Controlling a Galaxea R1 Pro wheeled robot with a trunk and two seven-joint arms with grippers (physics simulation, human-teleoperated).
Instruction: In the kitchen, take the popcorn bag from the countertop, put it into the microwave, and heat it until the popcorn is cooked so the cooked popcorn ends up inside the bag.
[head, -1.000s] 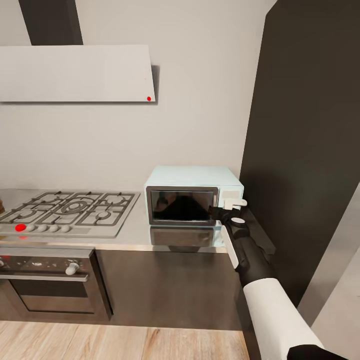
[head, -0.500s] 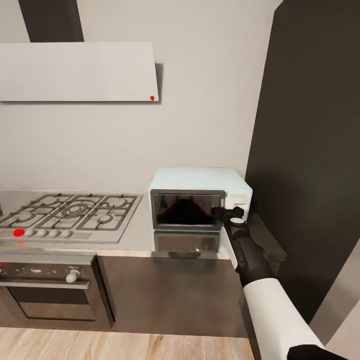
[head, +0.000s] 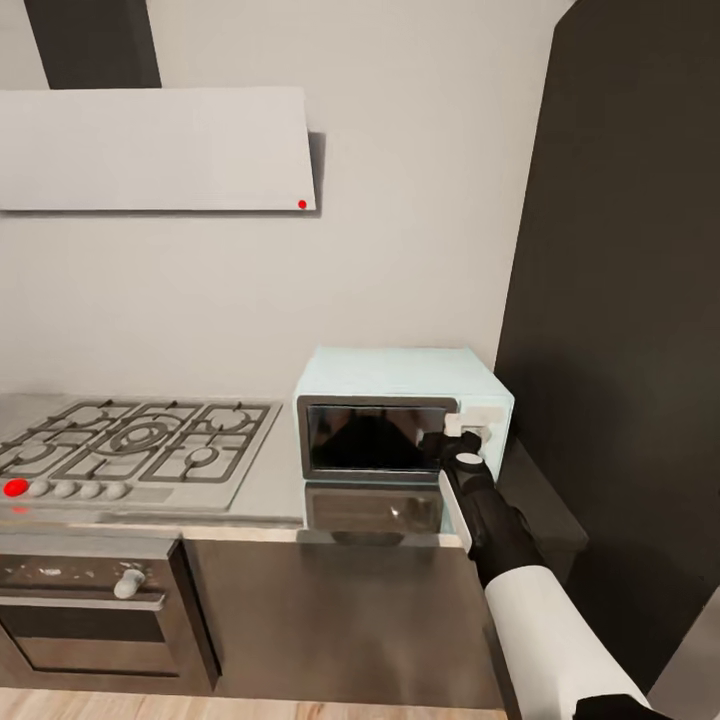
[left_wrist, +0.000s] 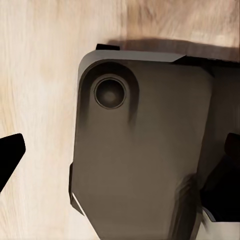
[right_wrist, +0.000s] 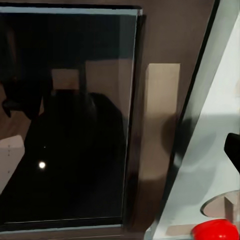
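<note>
The pale blue microwave (head: 400, 372) stands on the grey metal countertop (head: 270, 480) against the wall, its dark glass door (head: 365, 438) shut. My right gripper (head: 447, 437) is right at the door's right edge, beside the white control panel (head: 482, 418). In the right wrist view the glass door (right_wrist: 70, 125) is very close, with the white panel (right_wrist: 210, 150) and a red dot (right_wrist: 215, 231) beside it. One black fingertip (right_wrist: 233, 150) shows there, and nothing is held. My left gripper (left_wrist: 120, 152) hangs open over the wood floor. The popcorn bag and the popcorn are out of view.
A steel gas hob (head: 140, 445) lies left of the microwave, with a black-fronted oven (head: 90, 610) under it and a flat white hood (head: 150, 150) above. A tall dark cabinet (head: 630, 330) stands right of the microwave. My own grey base (left_wrist: 145, 150) is below the left gripper.
The whole head view has shifted, so the camera has moved a little nearer the counter. My right gripper stays at the microwave door's right edge. The door stays shut.
</note>
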